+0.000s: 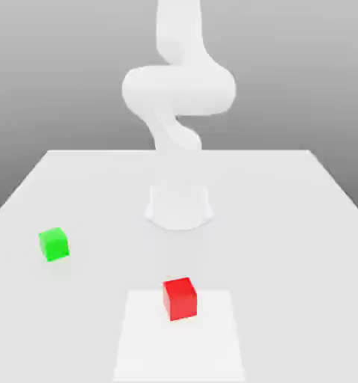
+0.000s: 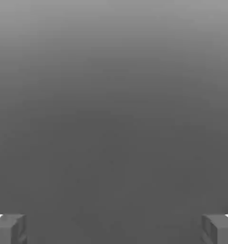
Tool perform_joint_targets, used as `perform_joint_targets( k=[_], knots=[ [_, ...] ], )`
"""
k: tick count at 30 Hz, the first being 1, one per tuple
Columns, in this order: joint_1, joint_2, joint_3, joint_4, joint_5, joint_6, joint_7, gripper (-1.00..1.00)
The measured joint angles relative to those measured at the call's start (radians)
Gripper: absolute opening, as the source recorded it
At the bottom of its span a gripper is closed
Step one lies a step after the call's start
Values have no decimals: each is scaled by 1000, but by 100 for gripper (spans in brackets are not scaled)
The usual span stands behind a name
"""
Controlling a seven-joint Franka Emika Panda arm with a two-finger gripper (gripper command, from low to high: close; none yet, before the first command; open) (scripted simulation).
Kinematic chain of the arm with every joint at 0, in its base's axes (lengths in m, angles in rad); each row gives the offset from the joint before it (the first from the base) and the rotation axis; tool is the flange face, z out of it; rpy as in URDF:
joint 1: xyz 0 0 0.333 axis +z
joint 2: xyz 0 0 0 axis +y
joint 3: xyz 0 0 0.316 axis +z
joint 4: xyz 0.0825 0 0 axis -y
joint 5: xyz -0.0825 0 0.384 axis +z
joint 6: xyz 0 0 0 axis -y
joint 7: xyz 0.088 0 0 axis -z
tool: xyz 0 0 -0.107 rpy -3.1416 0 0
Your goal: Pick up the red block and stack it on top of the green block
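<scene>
Exterior view: smooth red cube (image 1: 180, 299) on white patch (image 1: 179, 351), lower centre; smooth green cube (image 1: 54, 244), exterior view's left, likely stacking base. Hand (image 2: 114, 229) open, presumably for grasping.

Smooth white arm (image 1: 180, 90), rounded joints

The exterior view stands off the arm (image 1: 179, 90), raised somewhat and looking down at a slant across the tabletop (image 1: 264, 202) toward the arm's base (image 1: 179, 208), which sits near the middle of the picture. It stands far enough back to take in the tabletop's far edge and both side edges, with gray background beyond; the upper arm runs out of the picture at the top. The hand view looks out past the jaws (image 2: 114, 231) from close by, their two tips standing apart at opposite borders, and faces a plain gray expanse. What part of the scene the two views share cannot be told.
</scene>
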Motion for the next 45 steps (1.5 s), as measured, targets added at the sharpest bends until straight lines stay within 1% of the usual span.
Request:
perform_joint_targets(
  k=[12,17,19,24,25,32,39,41,45],
  knots=[
    [49,405,-49,-335,-3,287,-171,0],
    [58,619,-57,-488,-9,436,-250,0],
    [59,711,-55,-505,0,508,-270,0],
    [38,899,-23,-488,42,666,-306,0],
    [31,925,-15,-485,46,689,-309,-100],
    [26,927,-11,-484,41,691,-304,-100],
    [21,699,-18,-517,-2,495,-273,-100],
    [-27,657,-50,-525,-22,461,-295,-100],
    [-134,604,-146,-537,-78,424,-364,-100]
  ],
)
